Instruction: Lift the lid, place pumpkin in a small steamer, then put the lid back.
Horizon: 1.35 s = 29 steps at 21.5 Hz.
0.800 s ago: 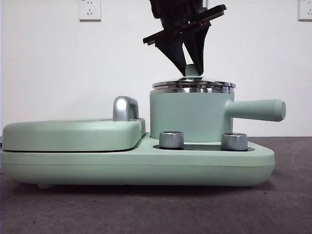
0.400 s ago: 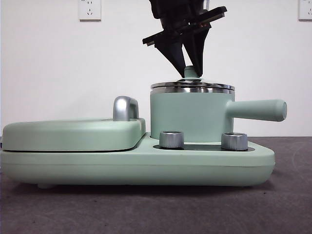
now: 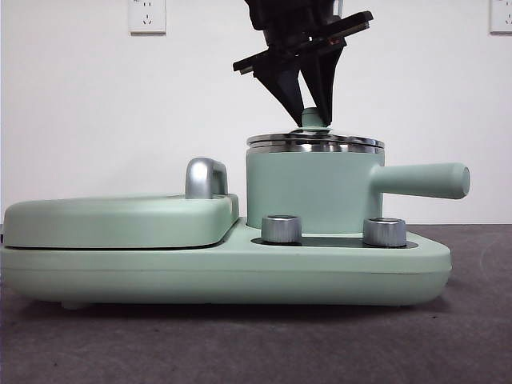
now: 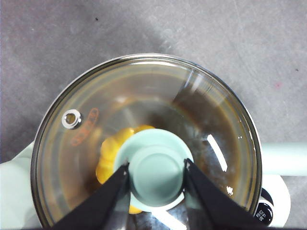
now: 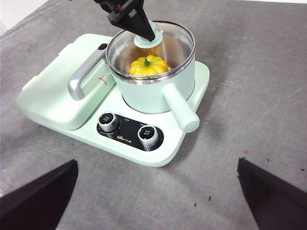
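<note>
The mint-green small steamer (image 3: 312, 192) stands on the appliance base with its long handle (image 3: 420, 180) pointing right. The glass lid (image 3: 316, 142) rests on its chrome rim. My left gripper (image 3: 314, 112) comes down from above, and in the left wrist view its two jaws press the sides of the lid's mint-green knob (image 4: 156, 170). Through the glass lid (image 5: 177, 38) the yellow-orange pumpkin (image 5: 147, 66) shows inside the steamer (image 5: 153, 93), partly hidden under the knob as the pumpkin (image 4: 109, 153) in the left wrist view. My right gripper (image 5: 156, 164) hangs open, high over the table in front of the appliance.
The wide mint-green base (image 3: 240, 272) carries a flat rectangular cover (image 3: 120, 220) with a chrome handle (image 3: 206, 178) on the left. Two silver knobs (image 3: 282, 229) (image 3: 384, 231) stand in front of the steamer. Grey table surface lies around the appliance.
The lid has settled very slightly on the steamer's rim. The left gripper has stayed at the knob, shifting only a little.
</note>
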{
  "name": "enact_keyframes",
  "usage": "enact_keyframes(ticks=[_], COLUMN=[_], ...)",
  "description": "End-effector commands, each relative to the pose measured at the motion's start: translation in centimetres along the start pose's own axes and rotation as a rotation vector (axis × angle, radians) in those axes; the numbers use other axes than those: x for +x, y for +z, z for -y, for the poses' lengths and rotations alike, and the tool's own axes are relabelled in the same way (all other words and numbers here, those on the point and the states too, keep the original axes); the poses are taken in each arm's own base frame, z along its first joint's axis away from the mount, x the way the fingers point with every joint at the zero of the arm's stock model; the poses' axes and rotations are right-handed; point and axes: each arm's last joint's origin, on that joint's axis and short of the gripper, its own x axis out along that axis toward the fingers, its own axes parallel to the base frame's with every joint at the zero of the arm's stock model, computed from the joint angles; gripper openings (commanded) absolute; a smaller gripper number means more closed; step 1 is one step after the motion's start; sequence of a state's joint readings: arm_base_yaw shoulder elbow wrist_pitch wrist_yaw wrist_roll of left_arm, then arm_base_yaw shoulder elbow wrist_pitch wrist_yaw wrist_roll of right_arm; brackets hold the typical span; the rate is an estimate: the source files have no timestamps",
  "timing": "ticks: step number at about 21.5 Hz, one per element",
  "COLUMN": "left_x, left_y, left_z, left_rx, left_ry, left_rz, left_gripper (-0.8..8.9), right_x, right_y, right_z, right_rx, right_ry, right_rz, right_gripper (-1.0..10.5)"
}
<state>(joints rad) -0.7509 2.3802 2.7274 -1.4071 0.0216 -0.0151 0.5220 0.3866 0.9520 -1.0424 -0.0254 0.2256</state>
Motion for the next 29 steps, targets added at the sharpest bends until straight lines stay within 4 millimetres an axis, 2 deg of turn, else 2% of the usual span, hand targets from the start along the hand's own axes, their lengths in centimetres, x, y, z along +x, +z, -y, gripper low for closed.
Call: enact_keyframes(ticks=[1, 4, 5, 6, 8, 10, 13, 17, 20, 22, 25, 29], left_x=[1.1, 1.5, 1.5, 1.5, 1.5, 1.3, 0.2, -4.1, -8.9, -12.5, -16.7, -20.1], left_y=[0.2, 0.0, 0.1, 0.1, 0.2, 0.0, -0.2, -0.5, -1.2, -2.4, -5.9, -12.0], left_z=[0.4, 0.4, 0.4, 0.4, 0.4, 0.4, 0.4, 1.0, 1.0, 1.2, 1.4, 1.2], left_rx=[0.009, -0.030, -0.043, -0.050, -0.054, -0.076, -0.102, -0.110, -0.117, -0.110, -0.086, -0.047], left_ry=[0.006, 0.007, 0.007, 0.006, 0.006, 0.007, 0.000, -0.028, -0.043, -0.082, -0.082, -0.071], left_rz=[-0.004, -0.022, -0.019, -0.013, -0.009, -0.019, -0.031, 0.027, 0.108, 0.148, 0.128, 0.076], left_gripper=[0.14, 0.40, 0.90, 1.85, 4.33, 5.81, 5.96, 5.95, 5.94, 5.94, 5.94, 5.87], right_x=[-0.1, -0.1, -0.1, -0.1, -0.1, -0.1, -0.1, -0.1, -0.1, -0.1, -0.2, -0.3], right_y=[0.3, 0.3, 0.3, 0.3, 0.3, 0.3, 0.3, 0.3, 0.3, 0.3, 0.5, 1.5], right_z=[-0.1, -0.1, -0.1, -0.1, -0.1, -0.1, -0.1, -0.1, -0.1, -0.2, -0.4, -1.0], right_rx=[0.000, -0.001, -0.001, -0.001, -0.001, -0.003, -0.005, -0.005, -0.004, -0.005, -0.006, -0.023], right_ry=[0.008, 0.008, 0.008, 0.008, 0.008, 0.008, 0.008, 0.009, 0.017, 0.037, 0.103, 0.234], right_rz=[0.014, 0.014, 0.014, 0.014, 0.014, 0.014, 0.014, 0.014, 0.013, 0.011, 0.022, 0.106], right_gripper=[5.5, 5.5, 5.5, 5.5, 5.5, 5.5, 5.5, 5.5, 5.5, 5.5, 5.5, 5.5])
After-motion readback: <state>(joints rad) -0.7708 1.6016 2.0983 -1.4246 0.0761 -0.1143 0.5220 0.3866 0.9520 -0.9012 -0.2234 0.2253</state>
